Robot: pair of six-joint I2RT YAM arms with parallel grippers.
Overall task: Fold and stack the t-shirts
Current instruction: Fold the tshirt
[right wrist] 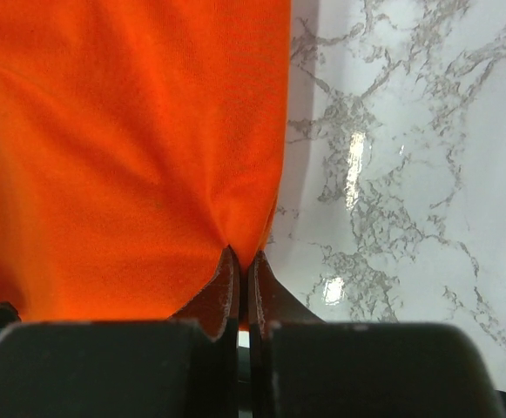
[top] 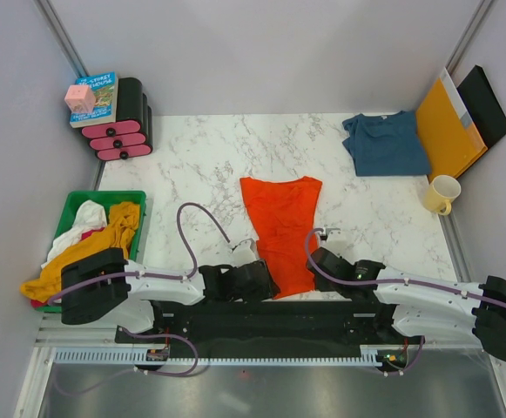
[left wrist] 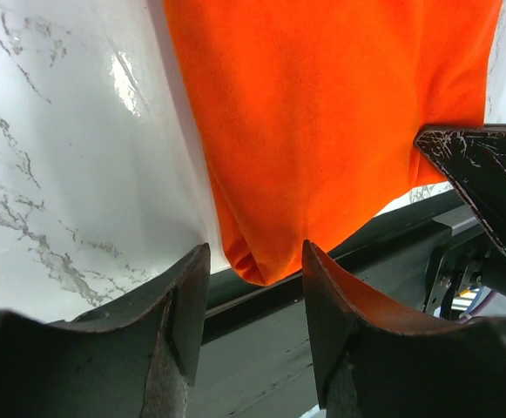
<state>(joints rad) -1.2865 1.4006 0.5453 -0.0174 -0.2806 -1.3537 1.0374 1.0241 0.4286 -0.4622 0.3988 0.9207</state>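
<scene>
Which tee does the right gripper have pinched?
The orange-red t-shirt in the middle, its edge in the shut right gripper; the teal-blue t-shirt lies apart, far right.

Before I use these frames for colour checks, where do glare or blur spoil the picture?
Left wrist: a bright glare streak on the marble table, and the left claw looms dark. Right wrist: small glints on the marble beside the orange t-shirt. Top external: even light, sharp, no glare.

Overhead wide, wrist close-ups share orange t-shirt (top: pixel 279 231)
</scene>
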